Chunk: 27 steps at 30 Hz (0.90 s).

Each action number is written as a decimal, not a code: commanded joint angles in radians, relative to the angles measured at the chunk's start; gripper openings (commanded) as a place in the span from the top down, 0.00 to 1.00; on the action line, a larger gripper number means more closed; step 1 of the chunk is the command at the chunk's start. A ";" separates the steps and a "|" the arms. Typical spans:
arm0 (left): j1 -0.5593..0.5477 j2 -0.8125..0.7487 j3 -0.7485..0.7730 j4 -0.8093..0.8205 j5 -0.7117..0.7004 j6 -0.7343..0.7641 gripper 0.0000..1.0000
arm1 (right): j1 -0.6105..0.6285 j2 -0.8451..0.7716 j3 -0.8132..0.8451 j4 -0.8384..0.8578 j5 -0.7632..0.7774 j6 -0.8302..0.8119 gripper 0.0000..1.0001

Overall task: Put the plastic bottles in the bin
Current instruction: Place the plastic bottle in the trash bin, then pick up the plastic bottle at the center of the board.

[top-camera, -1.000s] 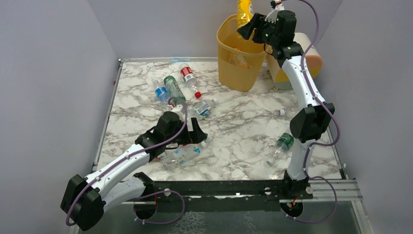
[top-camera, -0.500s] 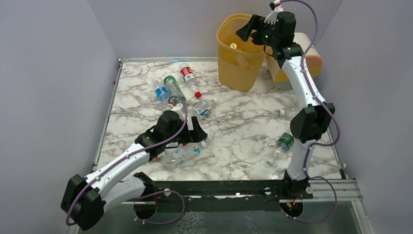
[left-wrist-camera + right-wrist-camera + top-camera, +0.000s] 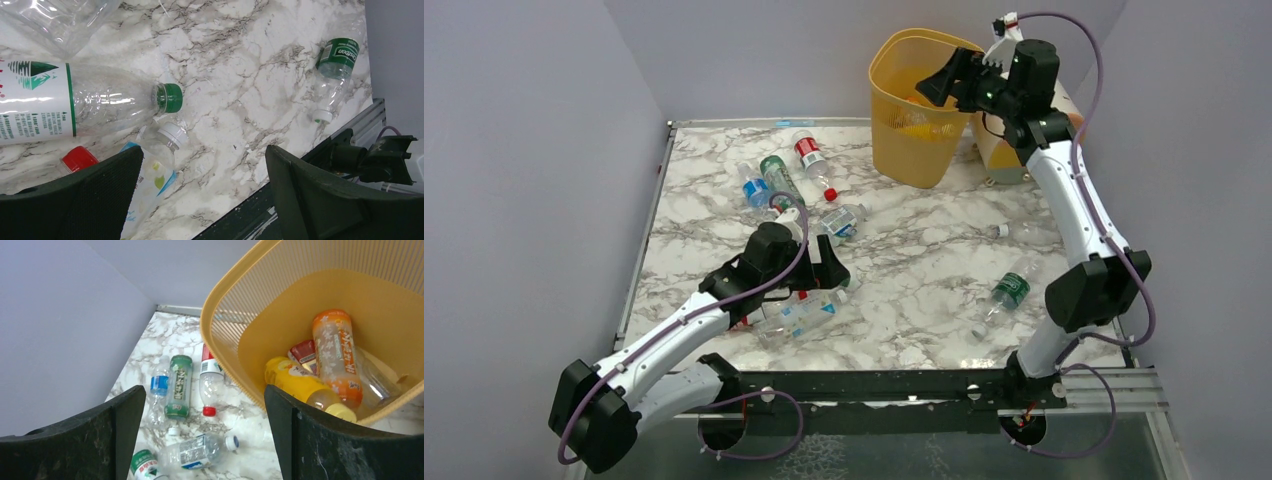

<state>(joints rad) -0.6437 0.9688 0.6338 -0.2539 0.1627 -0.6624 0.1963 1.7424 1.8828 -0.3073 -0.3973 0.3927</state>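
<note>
The yellow-orange bin (image 3: 912, 150) stands at the back of the table. My right gripper (image 3: 936, 84) is open and empty, above the bin's right rim. In the right wrist view the bin (image 3: 300, 285) holds a yellow bottle (image 3: 299, 385), an orange bottle (image 3: 337, 352) and others. Several bottles lie on the table: a red-labelled one (image 3: 808, 155), a green one (image 3: 779, 178), a blue-labelled one (image 3: 755, 190) and a green-labelled one (image 3: 1007, 292) at the right. My left gripper (image 3: 824, 275) is open, low over a white-capped bottle (image 3: 157, 155) and a green-capped bottle (image 3: 100, 105).
A cream-and-peach cylinder (image 3: 1069, 125) stands behind the bin on the right. Grey walls close in the table on the left, back and right. A black rail (image 3: 874, 385) runs along the near edge. A small clear bottle (image 3: 1014, 232) lies at mid-right.
The yellow bottle, held above the bin a second ago, has dropped into it. My right gripper is now empty and has swung right. The left arm has barely moved.
</note>
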 commanded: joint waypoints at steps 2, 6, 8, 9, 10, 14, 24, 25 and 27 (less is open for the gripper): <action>-0.007 -0.024 0.059 -0.061 -0.066 0.038 0.01 | 0.000 -0.121 -0.168 -0.003 -0.063 -0.007 0.09; -0.007 -0.019 0.078 -0.070 -0.059 0.045 0.01 | 0.000 -0.235 -0.303 -0.037 -0.013 -0.012 0.09; -0.007 -0.010 0.083 -0.070 -0.051 0.049 0.01 | 0.000 -0.283 -0.353 -0.079 0.050 -0.026 0.09; -0.007 -0.004 0.084 -0.067 -0.048 0.053 0.01 | 0.000 -0.308 -0.377 -0.099 0.082 -0.034 0.09; -0.007 0.002 0.083 -0.060 -0.043 0.056 0.01 | 0.000 -0.332 -0.401 -0.119 0.117 -0.037 0.08; -0.007 0.029 0.070 -0.012 -0.007 0.061 0.01 | 0.000 -0.409 -0.501 -0.191 0.274 -0.034 0.02; -0.007 0.021 0.045 0.053 0.051 0.067 0.01 | 0.000 -0.491 -0.718 -0.360 0.618 0.197 0.01; -0.007 0.017 0.041 0.059 0.055 0.067 0.01 | 0.000 -0.487 -0.727 -0.391 0.644 0.225 0.01; -0.007 0.014 0.033 0.074 0.067 0.064 0.01 | 0.000 -0.481 -0.745 -0.464 0.688 0.293 0.01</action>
<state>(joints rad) -0.6437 1.0069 0.6823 -0.2382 0.1810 -0.6106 0.1967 1.2713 1.1648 -0.6121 0.1059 0.5247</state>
